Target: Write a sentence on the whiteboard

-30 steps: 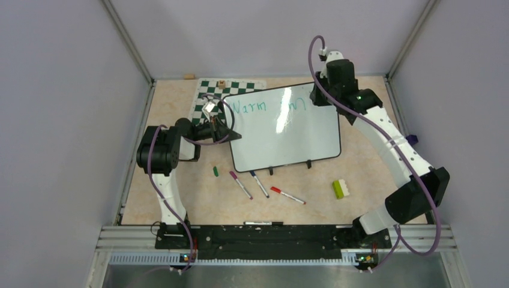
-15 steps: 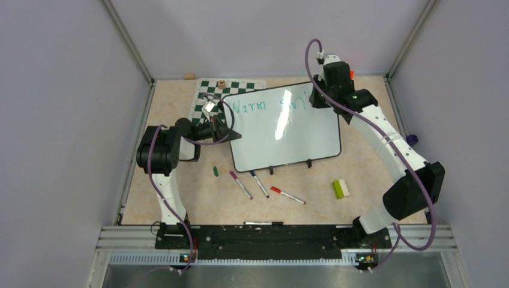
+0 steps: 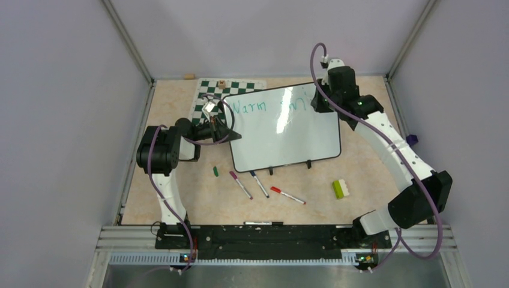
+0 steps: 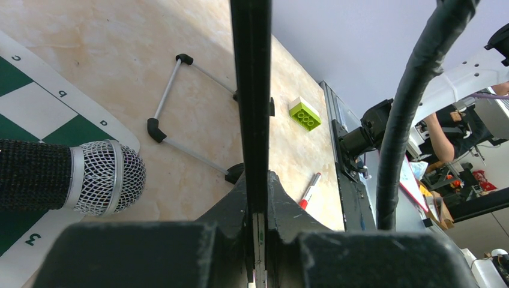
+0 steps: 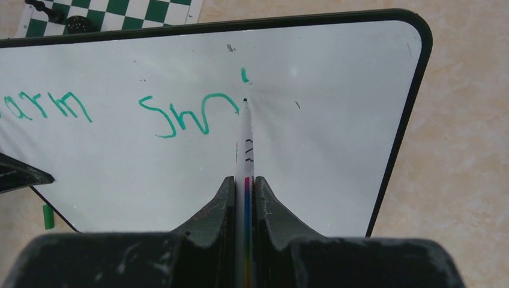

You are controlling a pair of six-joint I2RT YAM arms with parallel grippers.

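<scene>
1. Your right wrist view cuts the writing (image 5: 180, 117) at its left edge: the first word reads only "arm".
2. From above, the right arm (image 3: 384, 135) hides the marker (image 5: 246, 150).
3. Your left wrist view shows the whiteboard (image 4: 252, 90) edge-on; its face is hidden.
4. The small piece (image 3: 221, 84) on the chess mat (image 3: 237, 87) is too small to name.

A: The whiteboard (image 3: 282, 135)?
B: Glossy white, with streaks of glare across it, and the thin black rim looks smooth.
A: And the table (image 3: 360, 162)?
B: Beige, stone-patterned, fairly matt. The chess mat (image 3: 240, 87) is flat, printed and matt too.
A: The microphone (image 4: 105, 177)?
B: Woven metal mesh head, rough black grip.
A: The marker (image 5: 246, 144)?
B: Smooth white plastic barrel. The right gripper (image 5: 245, 181) has matt black fingers (image 5: 211, 219), scuffed pale. The brick (image 4: 305, 114) is smooth lime-green plastic
</scene>
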